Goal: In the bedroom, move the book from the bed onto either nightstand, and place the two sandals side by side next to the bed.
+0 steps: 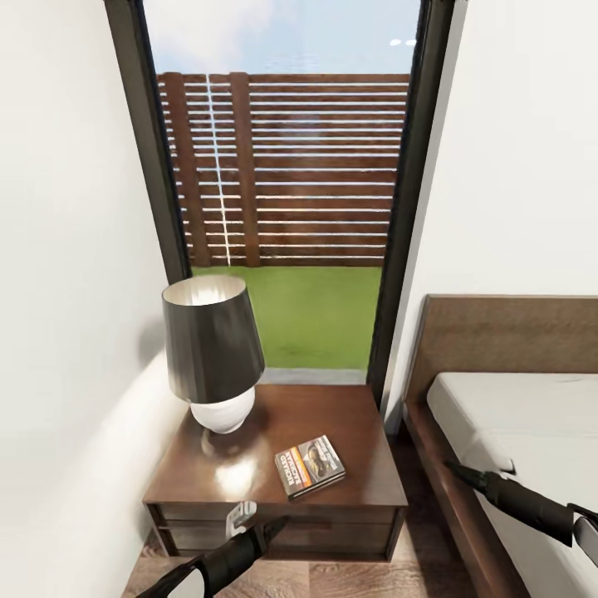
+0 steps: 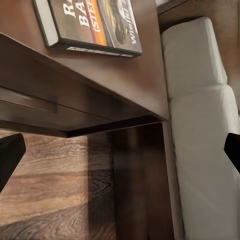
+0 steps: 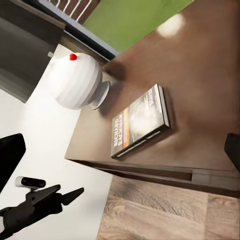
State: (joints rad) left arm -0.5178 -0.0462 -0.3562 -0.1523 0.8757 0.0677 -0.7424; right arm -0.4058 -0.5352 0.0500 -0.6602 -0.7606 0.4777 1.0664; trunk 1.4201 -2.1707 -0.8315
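Now the book (image 1: 310, 465) lies on the nightstand (image 1: 349, 415); both grippers, left (image 1: 278, 525) and right (image 1: 453, 469), look released; sandals come next

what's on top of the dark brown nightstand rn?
On the dark brown wooden nightstand: a thin paperback book lying flat near the front edge, and a white-based lamp with a dark shade at the back left. The drawers' contents are hidden.

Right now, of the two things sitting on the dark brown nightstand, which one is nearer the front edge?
The striped paperback book, lying flat near the front; the dark-shaded white lamp stands farther back.
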